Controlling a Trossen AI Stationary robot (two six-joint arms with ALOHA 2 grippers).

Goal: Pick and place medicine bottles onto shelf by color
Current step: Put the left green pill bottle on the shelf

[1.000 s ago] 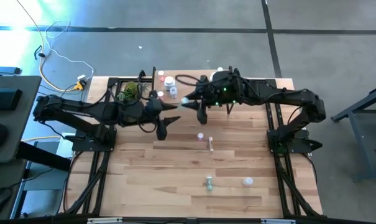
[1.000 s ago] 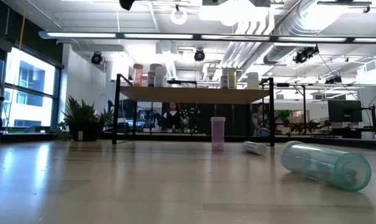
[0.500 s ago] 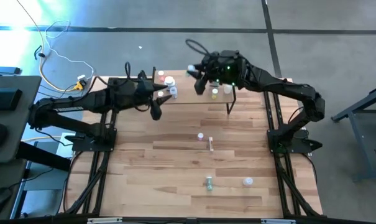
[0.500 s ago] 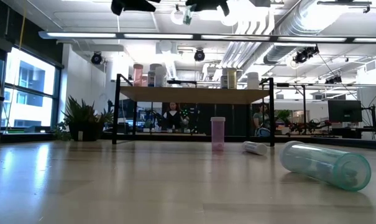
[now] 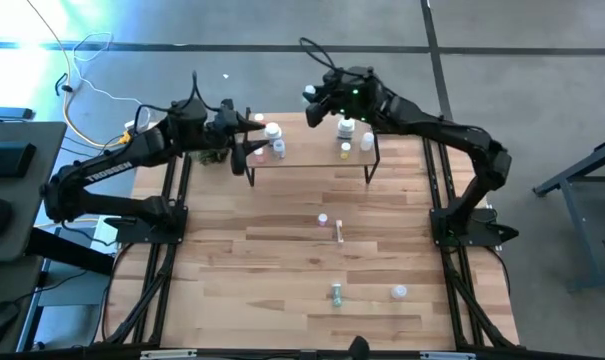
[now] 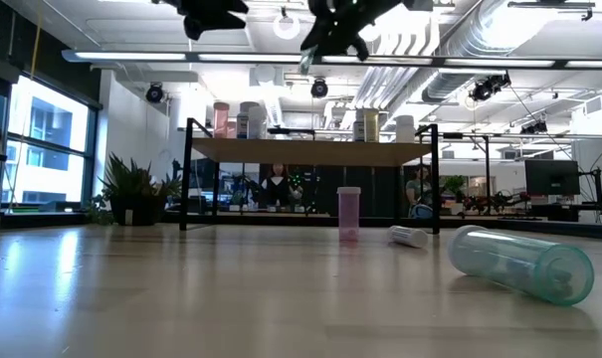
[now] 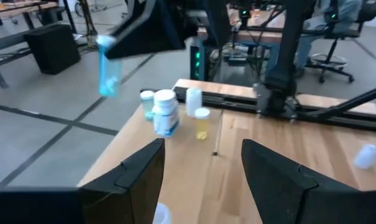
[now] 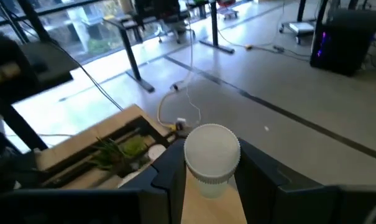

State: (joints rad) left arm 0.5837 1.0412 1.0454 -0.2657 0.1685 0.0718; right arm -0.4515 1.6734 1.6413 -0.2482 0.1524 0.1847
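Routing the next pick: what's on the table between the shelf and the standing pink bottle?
Nothing. The high view shows bare table between the shelf and the pink bottle.

The tabletop [image 5: 282, 260] is butcher-block wood in pale strips, smooth, with a soft sheen in the low view. The shelf [image 6: 310, 151] has a light wood board, matt underneath, on thin black metal legs. Both arms look like dark matt metal or hard plastic, and the right tool [image 8: 209, 180] has dull black fingers [image 8: 169, 171] around a bottle [image 8: 211, 158] with a white ribbed plastic cap. On the tabletop lies a green bottle [image 6: 521, 264] of translucent, slightly glossy plastic, near an upright pink bottle [image 6: 349, 213], also translucent. The bottles on the shelf [image 7: 167, 112] seem to be white and clear plastic, though that view is blurred. The floor [image 5: 282, 70] is smooth grey, probably concrete.
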